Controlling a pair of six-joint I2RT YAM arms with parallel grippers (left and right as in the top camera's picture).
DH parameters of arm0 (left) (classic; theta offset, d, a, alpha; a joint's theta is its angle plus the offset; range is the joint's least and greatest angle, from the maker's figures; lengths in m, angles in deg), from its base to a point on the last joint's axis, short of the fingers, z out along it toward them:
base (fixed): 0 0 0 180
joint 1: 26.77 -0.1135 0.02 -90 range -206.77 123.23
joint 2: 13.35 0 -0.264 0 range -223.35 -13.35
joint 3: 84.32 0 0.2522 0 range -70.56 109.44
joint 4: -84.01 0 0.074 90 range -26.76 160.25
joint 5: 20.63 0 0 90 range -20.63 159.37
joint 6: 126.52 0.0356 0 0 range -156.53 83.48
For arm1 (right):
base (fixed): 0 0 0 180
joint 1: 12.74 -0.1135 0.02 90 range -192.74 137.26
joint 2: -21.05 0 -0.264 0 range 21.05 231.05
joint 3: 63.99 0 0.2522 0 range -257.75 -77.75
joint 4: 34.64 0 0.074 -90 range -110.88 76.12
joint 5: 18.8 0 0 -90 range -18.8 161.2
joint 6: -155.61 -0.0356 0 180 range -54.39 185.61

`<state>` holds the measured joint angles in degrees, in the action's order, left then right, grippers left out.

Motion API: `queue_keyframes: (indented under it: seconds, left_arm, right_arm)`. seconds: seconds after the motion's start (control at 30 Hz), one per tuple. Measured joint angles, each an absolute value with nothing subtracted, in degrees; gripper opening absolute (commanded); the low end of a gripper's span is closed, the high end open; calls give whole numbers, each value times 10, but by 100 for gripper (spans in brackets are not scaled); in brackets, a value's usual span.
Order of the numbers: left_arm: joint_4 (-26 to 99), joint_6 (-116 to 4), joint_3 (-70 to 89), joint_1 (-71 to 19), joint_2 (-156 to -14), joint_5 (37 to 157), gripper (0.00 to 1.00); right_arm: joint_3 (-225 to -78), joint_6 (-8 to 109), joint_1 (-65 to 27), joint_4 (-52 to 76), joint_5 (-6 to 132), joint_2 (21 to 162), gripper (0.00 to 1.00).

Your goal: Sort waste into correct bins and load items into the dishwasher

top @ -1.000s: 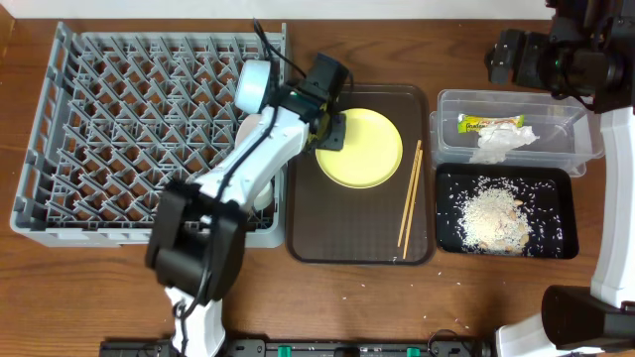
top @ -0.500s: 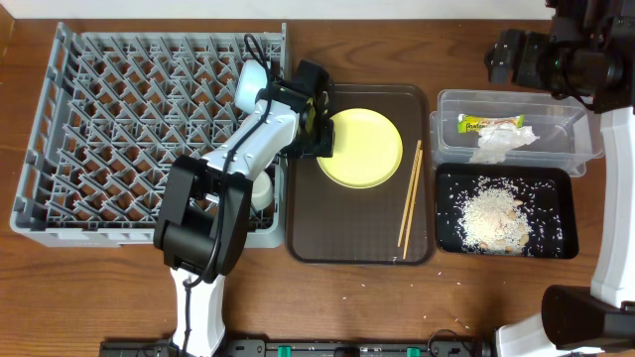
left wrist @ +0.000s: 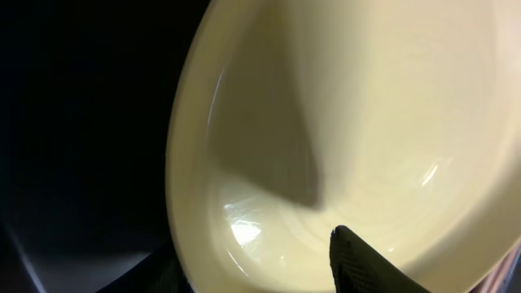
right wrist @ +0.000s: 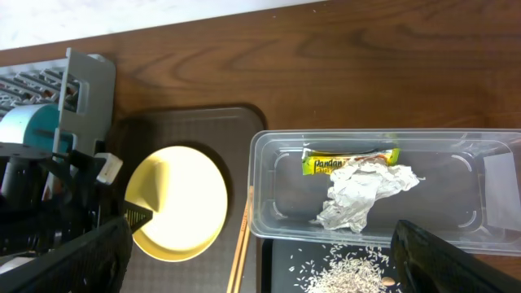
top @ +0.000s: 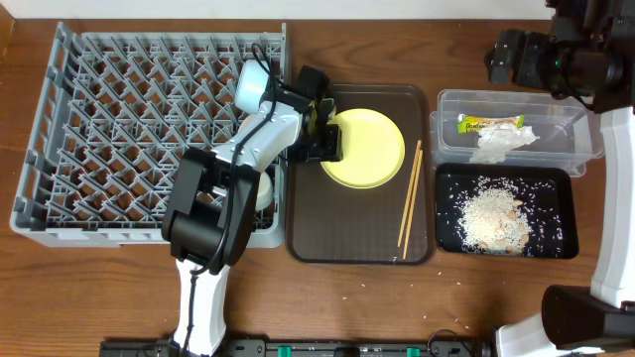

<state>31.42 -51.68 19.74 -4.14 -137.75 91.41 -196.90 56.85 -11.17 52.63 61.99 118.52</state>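
Observation:
The round yellow plate [top: 369,149] lies on the brown serving tray [top: 357,243]; it also shows in the right wrist view [right wrist: 183,203]. My left gripper [top: 323,134] is at the plate's left rim. In the left wrist view the plate [left wrist: 366,122] fills the frame, with one finger [left wrist: 362,264] over it and the other outside the rim, not shut on it. Wooden chopsticks [top: 410,198] lie right of the plate. The clear tub [top: 571,139] holds the wrapper [top: 489,123] and napkin [top: 501,142]. Rice [top: 491,213] lies in the black tray [top: 561,183]. My right gripper [right wrist: 264,264] is open and empty, high over the tub.
The grey dish rack [top: 129,129] fills the left side. A pale dish [top: 262,190] sits in its right edge, partly hidden by my left arm. A few rice grains [top: 446,337] lie on the wooden table at the front.
My left gripper has moved down and right along the plate's left rim, and the plate has shifted slightly right. The right arm has not moved.

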Motion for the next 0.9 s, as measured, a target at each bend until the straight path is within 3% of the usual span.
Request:
queue_keyframes:
  seconds: [0.07,0.13,0.33,0.7,0.9]
  left_arm:
    - [316,-517,197,-41,-1378,919,47]
    - [318,-516,197,-41,-1379,922,34]
    - [342,-515,203,-42,-1399,947,8]
    - [344,-514,207,-46,-1406,960,7]
    - [327,-513,197,-46,-1354,859,7]
  right_arm:
    - [-1969,569,-112,526,620,1185,99]
    - [-1969,569,-112,526,620,1185,99]
    - [-1969,569,-112,526,620,1185,99]
    - [-1969,569,-112,526,620,1185,99]
    - [-1969,569,-112,526,620,1185,99]
